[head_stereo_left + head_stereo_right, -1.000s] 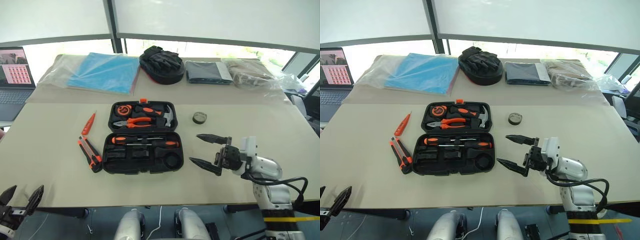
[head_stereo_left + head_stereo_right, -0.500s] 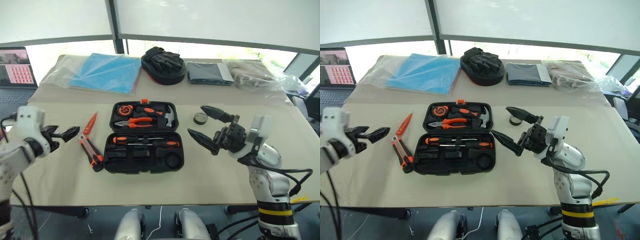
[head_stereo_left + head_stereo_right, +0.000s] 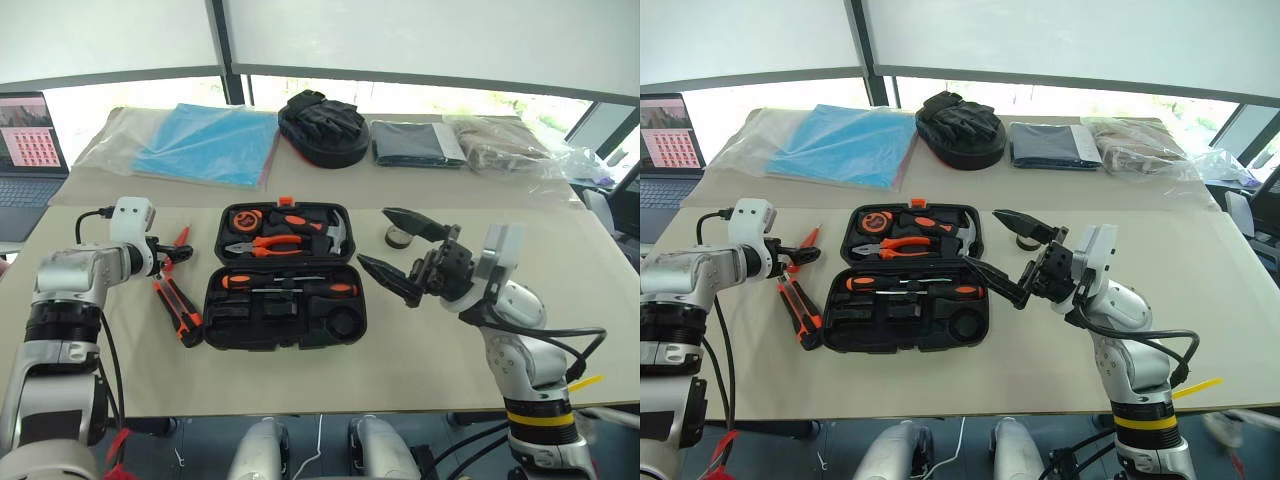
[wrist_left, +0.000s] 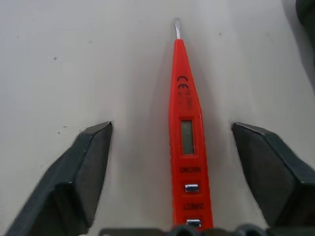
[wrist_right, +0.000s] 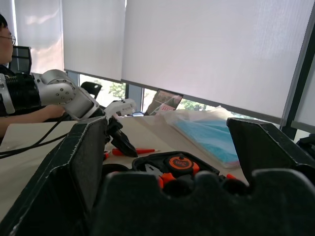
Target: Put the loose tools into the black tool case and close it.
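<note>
The worktop [image 3: 440,360] is a broad, smooth beige slab with bare room along its near edge and to the right of the case. At its middle lies the black tool case [image 3: 285,320], a moulded plastic clamshell with rounded corners, lying open flat with an orange latch on its far rim. The far half holds a hammer [image 3: 335,232], orange-handled pliers [image 3: 268,244] and an orange tape measure [image 3: 248,217] in shaped recesses; the near half holds two screwdrivers [image 3: 285,283] side by side, with dark recesses below them.

Along the far edge lie a blue sheet in clear plastic [image 3: 205,143], a round black pouch with gloves [image 3: 322,127], a folded dark cloth [image 3: 415,143] and a crinkled bag [image 3: 505,145].

The right gripper [image 3: 392,252] hangs above the worktop just right of the case, its fingers spread wide and empty. A small round dark roll of tape sits just beyond it.

Left of the case lies a folding knife-like tool [image 3: 177,310], black and orange. The slim orange tester pen [image 4: 186,132] lies flat between the parted fingers of the left gripper [image 4: 179,162], which do not touch it.
</note>
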### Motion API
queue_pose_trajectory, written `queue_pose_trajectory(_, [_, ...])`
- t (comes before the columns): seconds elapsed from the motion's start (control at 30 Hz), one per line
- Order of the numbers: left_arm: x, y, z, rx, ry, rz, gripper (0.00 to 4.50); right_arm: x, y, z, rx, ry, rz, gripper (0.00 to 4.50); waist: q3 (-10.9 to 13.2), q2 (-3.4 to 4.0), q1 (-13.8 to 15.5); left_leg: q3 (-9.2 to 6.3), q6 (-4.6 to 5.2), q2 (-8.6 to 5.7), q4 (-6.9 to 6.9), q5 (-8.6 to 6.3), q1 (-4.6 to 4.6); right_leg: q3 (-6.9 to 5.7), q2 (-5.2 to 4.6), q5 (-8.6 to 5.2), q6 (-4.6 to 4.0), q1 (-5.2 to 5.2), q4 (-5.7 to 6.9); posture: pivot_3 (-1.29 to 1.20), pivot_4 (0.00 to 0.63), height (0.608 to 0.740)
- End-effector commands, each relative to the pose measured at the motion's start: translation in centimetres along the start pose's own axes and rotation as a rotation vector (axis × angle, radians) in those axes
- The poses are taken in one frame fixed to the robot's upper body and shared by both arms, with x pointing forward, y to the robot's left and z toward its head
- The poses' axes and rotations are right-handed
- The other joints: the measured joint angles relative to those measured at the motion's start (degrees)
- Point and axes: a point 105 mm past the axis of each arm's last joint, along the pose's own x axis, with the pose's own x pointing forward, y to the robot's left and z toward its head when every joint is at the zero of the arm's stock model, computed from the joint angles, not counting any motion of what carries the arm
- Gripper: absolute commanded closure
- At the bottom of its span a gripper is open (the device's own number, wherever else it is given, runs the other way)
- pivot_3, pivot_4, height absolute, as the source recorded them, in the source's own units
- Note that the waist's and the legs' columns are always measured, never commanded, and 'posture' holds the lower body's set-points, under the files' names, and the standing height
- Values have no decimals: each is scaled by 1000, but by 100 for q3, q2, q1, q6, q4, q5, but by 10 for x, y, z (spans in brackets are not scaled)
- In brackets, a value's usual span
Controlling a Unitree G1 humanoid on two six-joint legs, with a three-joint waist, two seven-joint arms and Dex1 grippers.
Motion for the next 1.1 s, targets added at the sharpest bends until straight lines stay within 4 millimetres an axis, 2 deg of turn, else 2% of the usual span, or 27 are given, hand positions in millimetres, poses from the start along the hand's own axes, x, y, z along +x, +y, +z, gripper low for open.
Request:
queue_pose_trajectory(0.03, [1, -3, -3, 6, 7, -35, 2269, 1, 7, 7, -45, -2, 40, 0, 0, 0, 11, 0, 0, 0, 1, 0, 0, 0, 0, 0, 0, 1, 0, 0, 150, 740])
queue_pose_trajectory(0.2, [-11, 14, 7, 22, -103, -10, 3946, 0, 7, 8, -54, 3, 53, 0, 0, 0, 13, -2, 0, 3, 2, 0, 2, 2, -2, 0, 1, 2, 0, 0, 150, 740])
queue_pose_trajectory(0.27, [-18, 16, 15, 23, -176, -45, 4044, -1, 6, 9, -57, 5, 58, 0, 0, -1, 12, -3, 0, 6, 2, 0, 1, 1, -2, 0, 0, 2, 0, 0, 150, 740])
queue_pose_trajectory(0.33, [-32, 10, 35, 67, -312, -138, 4044, -3, 6, 9, -53, 13, 72, 0, 2, -3, 10, -3, 0, 8, 3, 0, -1, 0, -2, 0, 0, 1, 0, 0, 150, 740])
queue_pose_trajectory(0.43, [-58, -8, 60, 241, -492, -307, 4044, 1, 10, 12, -21, 28, 122, 0, 6, -10, 13, -3, 0, 9, 4, 0, -4, -2, -3, 0, -1, -1, 0, 0, 150, 740])
queue_pose_trajectory(0.5, [-73, -24, 66, 373, -554, -428, 4044, 8, 13, 15, 2, 41, 160, 0, 6, -12, 15, -2, 0, 9, 4, 0, -5, -2, -7, 1, -2, -1, -2, 0, 150, 740])
queue_pose_trajectory(0.57, [-92, -50, 57, 576, -538, -602, 4044, 13, 23, 7, 32, 146, 247, 0, 7, -11, 12, -1, 2, 8, 4, -1, -2, -2, -16, 1, -1, -1, 0, 0, 150, 740])
queue_pose_trajectory(0.63, [-103, -73, 36, 755, -438, -750, 4044, 12, 32, -2, 61, 246, 321, 0, 6, -10, 4, 3, 9, 6, 3, -5, -2, -3, -24, 0, -2, -3, -2, 0, 150, 740])
queue_pose_trajectory(0.77, [-113, -106, 5, 920, -323, -916, 4044, 3, 38, -16, 72, 411, 351, 0, 6, -9, 22, 5, 19, 4, 3, -11, -5, -5, -29, -7, 1, -2, -5, 0, 150, 740])
queue_pose_trajectory(0.87, [-112, -130, -9, 950, -311, -982, 4044, -10, 47, -28, 105, 517, 391, 0, 6, -10, 77, 5, 21, 2, 11, -12, -10, -5, -30, -10, 6, -2, -5, 0, 150, 740])
queue_pose_trajectory(1.0, [-97, -135, -27, 1054, -236, -950, 4044, -25, 51, -46, 127, 675, 374, 0, 6, -10, 105, 5, 22, 0, 15, -12, -10, -2, -24, -12, 11, 1, -7, 0, 150, 740])
queue_pose_trajectory(1.1, [-87, -130, -19, 1109, -237, -874, 4044, -29, 53, -48, 136, 705, 383, 0, 7, -11, 102, 6, 22, 1, 17, -11, -8, -2, -19, -13, 10, 0, -6, 0, 150, 740])
